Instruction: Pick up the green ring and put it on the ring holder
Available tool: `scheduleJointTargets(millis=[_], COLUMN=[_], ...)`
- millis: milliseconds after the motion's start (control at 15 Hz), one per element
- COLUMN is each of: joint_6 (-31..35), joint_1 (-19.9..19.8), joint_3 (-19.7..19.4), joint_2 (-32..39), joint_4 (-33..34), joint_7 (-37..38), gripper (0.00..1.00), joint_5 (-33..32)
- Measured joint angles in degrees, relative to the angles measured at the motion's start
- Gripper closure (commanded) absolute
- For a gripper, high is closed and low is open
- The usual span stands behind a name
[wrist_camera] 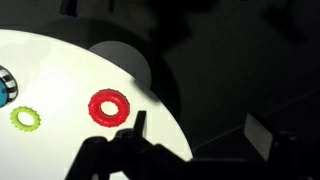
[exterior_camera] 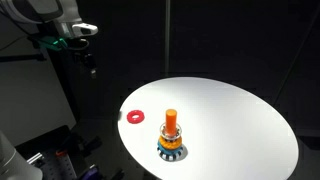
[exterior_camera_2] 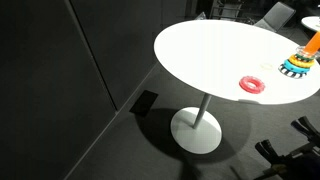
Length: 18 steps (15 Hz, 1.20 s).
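The green ring (wrist_camera: 26, 119) lies flat on the white round table, seen in the wrist view, near the left edge. The ring holder (exterior_camera: 171, 133), an orange peg on a banded round base, stands upright on the table; it also shows in an exterior view (exterior_camera_2: 300, 62), and only a sliver of its base (wrist_camera: 4, 86) shows in the wrist view. My gripper (wrist_camera: 200, 132) is open and empty, raised off beyond the table's edge over dark floor. In an exterior view it (exterior_camera: 91, 62) hangs high, left of the table.
A flat red ring (wrist_camera: 108, 106) lies on the table between the gripper and the green ring; it shows in both exterior views (exterior_camera: 133, 117) (exterior_camera_2: 253, 84). The white table (exterior_camera: 230, 110) stands on a pedestal foot (exterior_camera_2: 197, 130). A dark wall stands on one side of it.
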Motion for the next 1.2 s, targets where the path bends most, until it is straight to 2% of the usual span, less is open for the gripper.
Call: scheduleJointTargets(millis=[667,1200], joint_6=[0.0,2.1], joint_1=[-0.4,-7.0], joint_3=[0.0,-2.6], joint_2=[0.0,2.4], joint_4=[0.0,3.4], joint_7=[0.0,0.0], gripper=[0.00,0.00], joint_5=[-0.7,-8.2])
